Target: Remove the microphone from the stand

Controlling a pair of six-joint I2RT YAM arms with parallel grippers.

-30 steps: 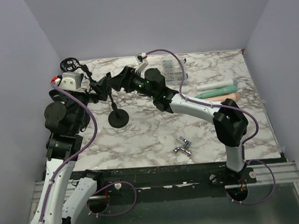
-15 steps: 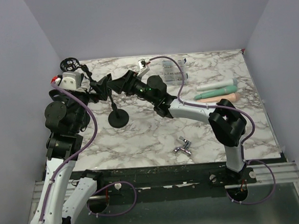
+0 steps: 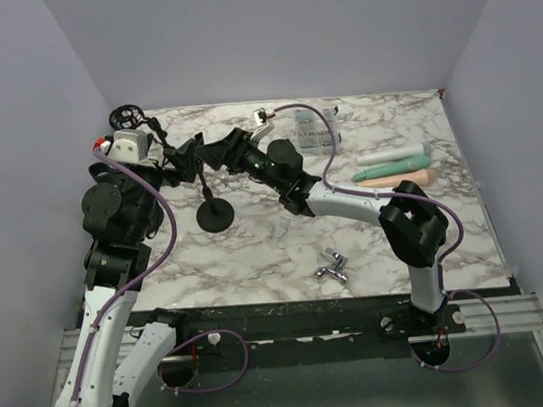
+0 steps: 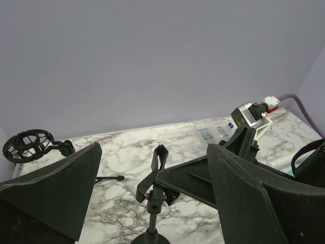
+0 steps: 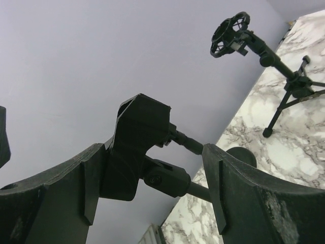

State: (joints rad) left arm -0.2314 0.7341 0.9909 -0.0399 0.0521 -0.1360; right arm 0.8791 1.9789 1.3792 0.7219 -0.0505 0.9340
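Note:
The black stand [image 3: 216, 215] has a round base and a spring clip [image 4: 155, 173] on top. I see no microphone in the clip. My right gripper [image 3: 214, 152] is open, its fingers on either side of the clip [image 5: 137, 147], and the left finger [image 5: 56, 198] lies against it. My left gripper [image 3: 177, 163] is open and empty just left of the stand, with the clip between its fingers in its wrist view. Three microphones lie at the right: white-green [image 3: 394, 155], green [image 3: 386, 169] and peach [image 3: 398, 178].
A small black tripod with a round shock mount [image 3: 127, 115] stands at the far left corner; it also shows in the right wrist view [image 5: 231, 34]. A clear packet [image 3: 315, 131] lies at the back. A metal fitting [image 3: 332, 266] lies near the front.
My right gripper has moved a little down toward the stand's clip. The left arm and the stand have not moved.

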